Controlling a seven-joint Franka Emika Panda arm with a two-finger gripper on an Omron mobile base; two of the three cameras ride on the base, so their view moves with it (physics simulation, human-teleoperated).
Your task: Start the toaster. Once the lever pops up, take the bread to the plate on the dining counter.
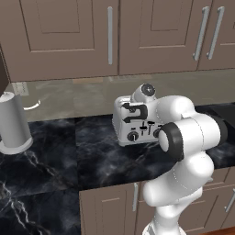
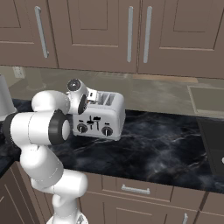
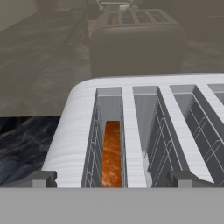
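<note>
Toaster (image 1: 133, 124) sits on the black marble counter (image 1: 69, 156) against the back wall, at about twelve o'clock from our base, with the grey canister (image 1: 13, 121) well apart at roughly ten o'clock. In the hand view we look down into its slots, and the bread (image 3: 112, 153) stands low in the leftmost slot we see, its orange-brown edge below the rim. Our gripper (image 3: 111, 181) hovers just above the toaster's top, its tips spread wide to either side of that slot, pinching nothing. We judge the toaster to be already started: the left black slider (image 2: 94, 120) on the front looks pressed down, though we cannot tell for sure. The next move, as we read it, calls for waiting above the slot until the lever pops up, then gripping the bread without shoving the toaster back.
</note>
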